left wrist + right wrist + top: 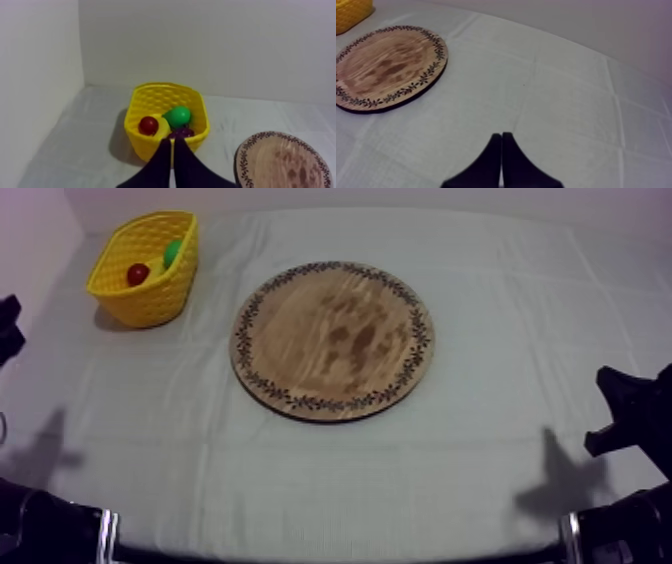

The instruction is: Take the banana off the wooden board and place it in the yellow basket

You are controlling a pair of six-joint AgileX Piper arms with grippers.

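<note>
The left end effector (172, 162) and right end effector (501, 160) are pinched narrow, empty; the mid-desk wooden board (333, 340) lies bare, and the banana, likely light, stiff, best gripped mid-curve, may already lie in the far-left-corner yellow basket (150, 298).

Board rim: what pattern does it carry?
A dark band of small leaf-like motifs circles the board, clearest in the top view.

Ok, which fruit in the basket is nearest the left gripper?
The purple grapes, against the basket's near wall by the left gripper; the small red fruit and green pear sit farther off.
</note>
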